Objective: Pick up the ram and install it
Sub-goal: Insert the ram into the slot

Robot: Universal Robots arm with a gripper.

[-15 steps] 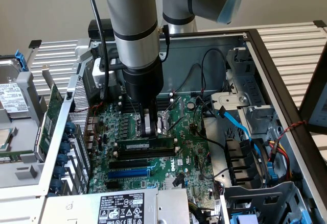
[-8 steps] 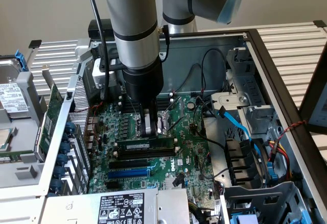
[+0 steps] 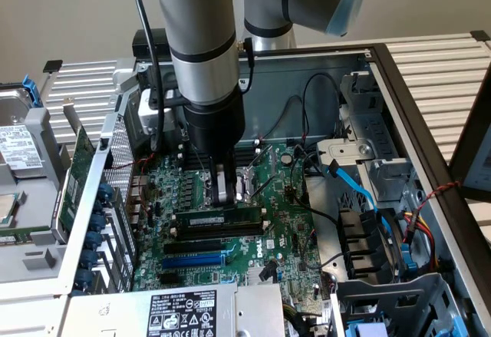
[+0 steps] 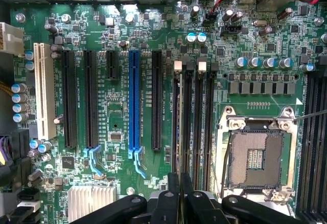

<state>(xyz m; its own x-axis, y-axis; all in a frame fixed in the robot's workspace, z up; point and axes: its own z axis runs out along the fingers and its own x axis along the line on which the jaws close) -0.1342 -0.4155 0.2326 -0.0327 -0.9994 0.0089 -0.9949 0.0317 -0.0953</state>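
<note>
Clenched tool [image 3: 229, 196] low over the motherboard [image 4: 117, 112] – right above the ram [image 3: 219, 219] standing on edge in a memory slot – actual grip unclear.

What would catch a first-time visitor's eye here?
A thick grey robot arm reaches down into an open metal computer case, its shut gripper close to the ram, a narrow green stick with a white label. Around it spreads the green motherboard, with one bright blue slot.
</note>
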